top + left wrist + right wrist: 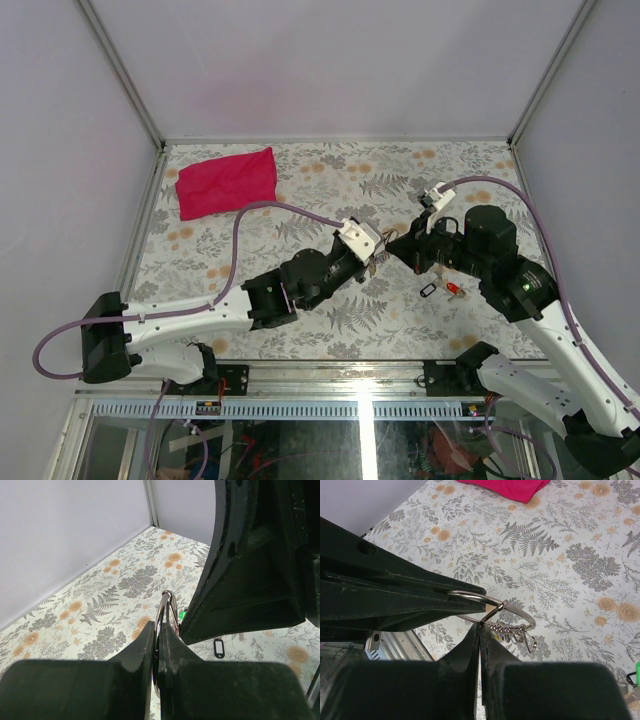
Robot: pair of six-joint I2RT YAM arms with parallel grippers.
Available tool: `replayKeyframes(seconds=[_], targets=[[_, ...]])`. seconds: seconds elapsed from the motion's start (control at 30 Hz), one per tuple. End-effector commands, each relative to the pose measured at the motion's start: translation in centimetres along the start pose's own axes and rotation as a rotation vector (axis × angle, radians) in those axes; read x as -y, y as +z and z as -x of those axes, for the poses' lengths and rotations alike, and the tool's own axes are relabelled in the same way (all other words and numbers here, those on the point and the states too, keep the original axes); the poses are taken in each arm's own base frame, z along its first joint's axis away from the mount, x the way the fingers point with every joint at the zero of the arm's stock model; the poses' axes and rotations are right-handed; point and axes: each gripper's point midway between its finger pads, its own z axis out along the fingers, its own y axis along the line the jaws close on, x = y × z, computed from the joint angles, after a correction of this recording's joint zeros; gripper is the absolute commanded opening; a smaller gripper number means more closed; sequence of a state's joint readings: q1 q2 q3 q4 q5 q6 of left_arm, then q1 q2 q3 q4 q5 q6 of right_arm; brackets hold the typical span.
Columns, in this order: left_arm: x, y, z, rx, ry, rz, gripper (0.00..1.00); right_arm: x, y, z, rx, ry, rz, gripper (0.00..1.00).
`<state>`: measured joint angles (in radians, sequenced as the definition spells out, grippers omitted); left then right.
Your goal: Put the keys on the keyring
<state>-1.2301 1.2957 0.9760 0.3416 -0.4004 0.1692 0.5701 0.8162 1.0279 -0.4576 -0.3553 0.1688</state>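
Top external view shows one thin silver wire keyring (380, 255) held up above the flower-printed table top (330, 322), between two black grippers that meet tip to tip. The left gripper (372, 260) has its fingers (142, 647) clamped on the lower arc of the keyring, whose loop stands upright out of them in the left wrist view. The right gripper (392, 245) has its fingers (495, 652) pressed together right at the rim of the keyring, beside a small twisted silver coil (507, 627) on the wire; whether they pinch the wire itself cannot be told. Three tagged keys can be counted, all off the keyring. One black plastic tag (428, 290) and one red plastic tag (455, 288) lie just beside each other on the table, right of the keyring and close to the right arm. One green tag (183, 614) peeps out below the keyring, mostly hidden by the right gripper. One crumpled pink cloth (228, 182) lies well apart, far left of the keyring
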Motion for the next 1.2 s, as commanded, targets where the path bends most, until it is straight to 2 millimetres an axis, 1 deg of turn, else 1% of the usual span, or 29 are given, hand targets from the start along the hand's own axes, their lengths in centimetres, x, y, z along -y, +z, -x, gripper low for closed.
replayKeyframes(seconds=[0.0, 0.1, 0.33, 0.7, 0.8, 0.83, 0.93, 1.07, 1.17], targets=[[-0.7, -0.5, 4.2, 0.132, -0.07, 0.034, 0.0, 0.0, -0.7, 2.2, 0.087, -0.038, -0.018, 0.0], [-0.7, -0.5, 4.1, 0.132, -0.07, 0.035, 0.0, 0.1, -0.9, 2.3, 0.081, -0.051, -0.029, 0.0], [-0.9, -0.7, 4.4, 0.138, -0.075, 0.04, 0.0, 1.1, -1.4, 2.4, 0.092, -0.069, -0.089, 0.0], [-1.1, -0.9, 4.5, 0.138, -0.077, 0.045, 0.0, 1.2, -1.8, 3.7, 0.207, -0.053, -0.105, 0.0], [-1.2, -1.0, 4.6, 0.14, -0.077, 0.047, 0.0, 1.2, -1.8, 3.7, 0.221, -0.056, -0.106, 0.0], [-1.2, -1.0, 4.6, 0.139, -0.076, 0.048, 0.0, 1.3, -1.9, 3.7, 0.228, -0.053, -0.109, 0.02], [-1.3, -0.9, 4.7, 0.138, -0.077, 0.052, 0.0, 1.7, -2.1, 3.8, 0.253, -0.044, -0.136, 0.13], [-1.3, -1.2, 4.8, 0.133, -0.076, 0.045, 0.0, 2.3, -2.3, 3.5, 0.254, -0.056, -0.165, 0.26], [-1.4, -1.6, 5.2, 0.124, -0.076, 0.036, 0.0, 2.6, -2.7, 3.0, 0.245, -0.08, -0.187, 0.31]])
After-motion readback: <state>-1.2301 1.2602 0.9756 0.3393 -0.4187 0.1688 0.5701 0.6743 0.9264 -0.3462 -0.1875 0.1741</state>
